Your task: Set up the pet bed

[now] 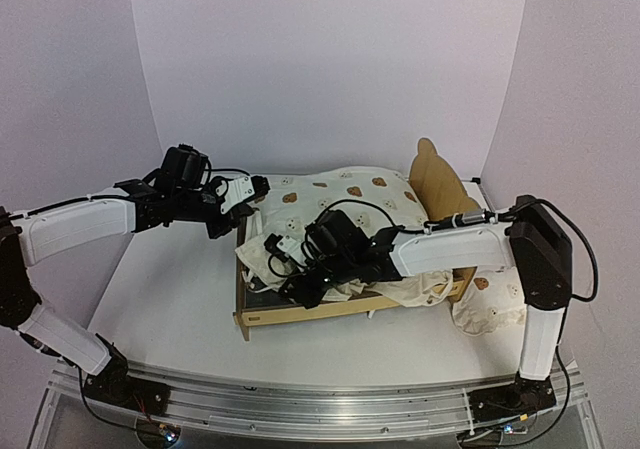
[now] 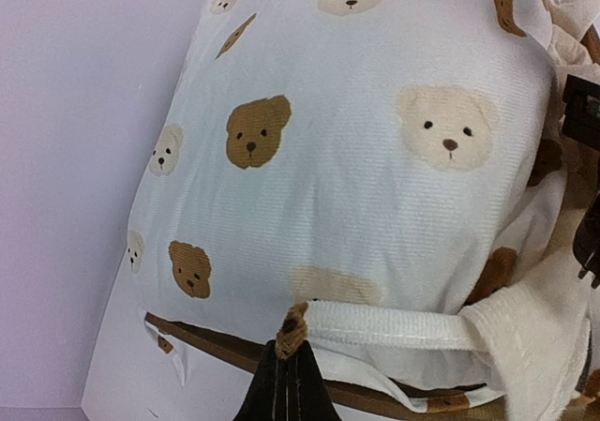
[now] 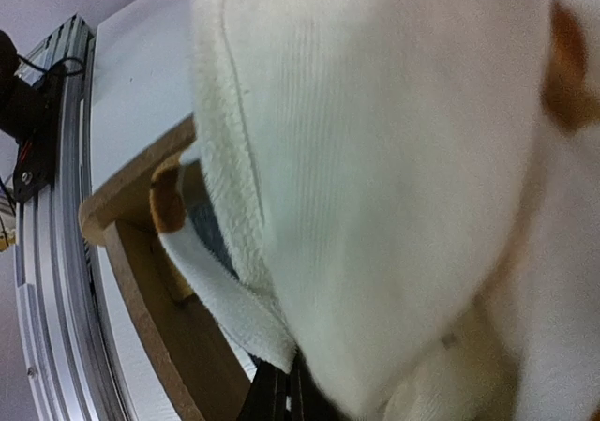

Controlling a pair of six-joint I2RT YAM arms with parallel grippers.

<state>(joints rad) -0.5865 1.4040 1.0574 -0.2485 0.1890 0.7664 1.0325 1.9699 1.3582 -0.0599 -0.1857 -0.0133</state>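
The pet bed [image 1: 300, 314] stands mid-table, its bear-eared headboard [image 1: 432, 174] at the far right. The cream bear-print cushion [image 1: 340, 197] lies bunched on it, hiding most of the dark grey base. My left gripper [image 1: 260, 187] is at the bed's far left corner. In the left wrist view it [image 2: 289, 360] is shut on the brown-tipped end of a cushion tie [image 2: 394, 325], above the frame rail [image 2: 211, 344]. My right gripper [image 1: 272, 265] is over the bed's near left part. In the right wrist view it [image 3: 292, 388] is shut on a white cushion tie [image 3: 220, 290] beside the frame rail [image 3: 141, 280].
The small ruffled bear-print pillow [image 1: 490, 304] lies on the table right of the bed, under the right arm. The metal base rail [image 1: 320, 404] runs along the near edge. White walls enclose the table at the back and both sides.
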